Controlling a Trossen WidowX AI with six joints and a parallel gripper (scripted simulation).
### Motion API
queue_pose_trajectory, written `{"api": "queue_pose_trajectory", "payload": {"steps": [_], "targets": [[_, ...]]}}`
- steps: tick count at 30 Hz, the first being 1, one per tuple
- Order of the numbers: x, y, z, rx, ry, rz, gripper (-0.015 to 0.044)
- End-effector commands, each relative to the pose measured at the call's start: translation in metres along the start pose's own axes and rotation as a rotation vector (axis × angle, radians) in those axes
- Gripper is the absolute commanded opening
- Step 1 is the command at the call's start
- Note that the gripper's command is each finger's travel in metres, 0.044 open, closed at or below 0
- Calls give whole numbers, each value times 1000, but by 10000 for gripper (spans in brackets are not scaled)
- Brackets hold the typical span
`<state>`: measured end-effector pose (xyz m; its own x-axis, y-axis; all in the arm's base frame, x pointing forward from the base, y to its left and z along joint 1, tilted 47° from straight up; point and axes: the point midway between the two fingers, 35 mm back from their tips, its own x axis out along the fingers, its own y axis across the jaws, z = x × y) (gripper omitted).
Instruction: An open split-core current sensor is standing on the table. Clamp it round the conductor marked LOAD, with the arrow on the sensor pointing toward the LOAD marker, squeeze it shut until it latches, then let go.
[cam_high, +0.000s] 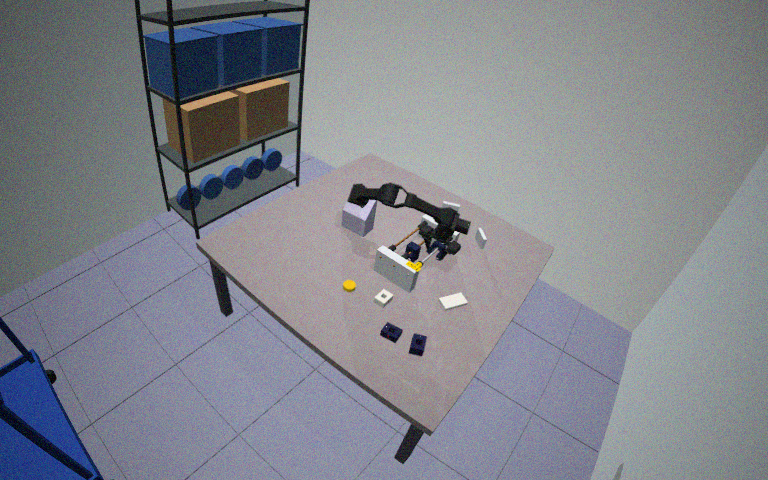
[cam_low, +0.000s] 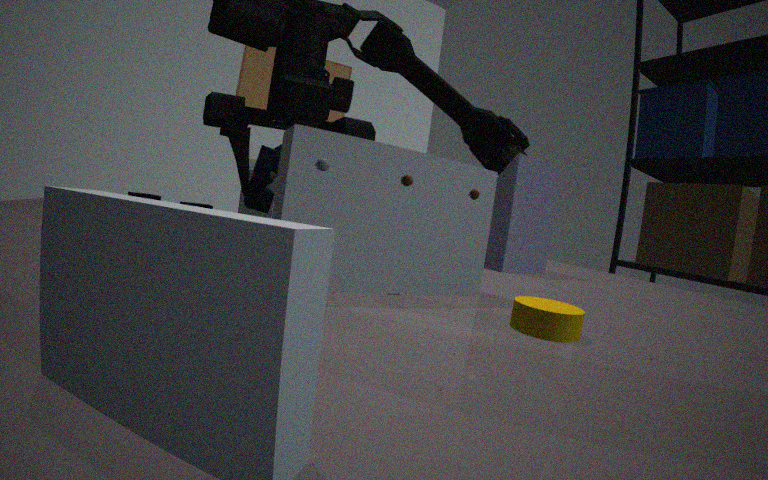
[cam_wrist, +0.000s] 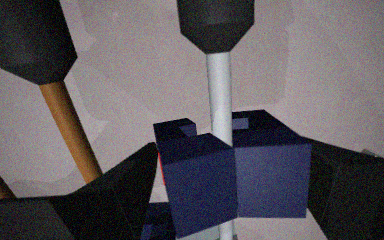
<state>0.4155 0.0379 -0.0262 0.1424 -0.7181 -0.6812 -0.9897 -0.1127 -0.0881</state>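
Note:
My gripper (cam_high: 437, 248) (cam_wrist: 212, 141) is shut on the dark blue split-core sensor (cam_wrist: 270, 180) (cam_low: 263, 163), one finger on each outer side. The sensor's two halves straddle the pale grey conductor (cam_wrist: 220, 90) (cam_high: 428, 258). They meet along the near seam but stand at an angle, with a gap at their far ends. Whether it is latched cannot be told. A yellow marker (cam_high: 415, 265) sits where this conductor meets the white panel (cam_high: 396, 271) (cam_low: 385, 243); its lettering is unreadable. A red edge shows on the sensor's left; the arrow cannot be made out.
Copper-coloured conductors (cam_high: 405, 237) (cam_wrist: 70, 130) run to the left. Another dark blue block (cam_high: 412, 251) (cam_wrist: 159, 214) is near them. A yellow disc (cam_high: 349, 285) (cam_low: 546, 319), a white square piece (cam_high: 378, 300), a white plate (cam_high: 453, 301) and two dark blocks (cam_high: 390, 332) (cam_high: 417, 344) lie on the table.

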Motion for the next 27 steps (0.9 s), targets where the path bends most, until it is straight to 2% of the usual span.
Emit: {"api": "queue_pose_trajectory", "payload": {"steps": [1, 27], "targets": [[-10, -2, 6, -1, -16, -23, 0], [0, 0, 0, 0, 0, 0, 0]]}}
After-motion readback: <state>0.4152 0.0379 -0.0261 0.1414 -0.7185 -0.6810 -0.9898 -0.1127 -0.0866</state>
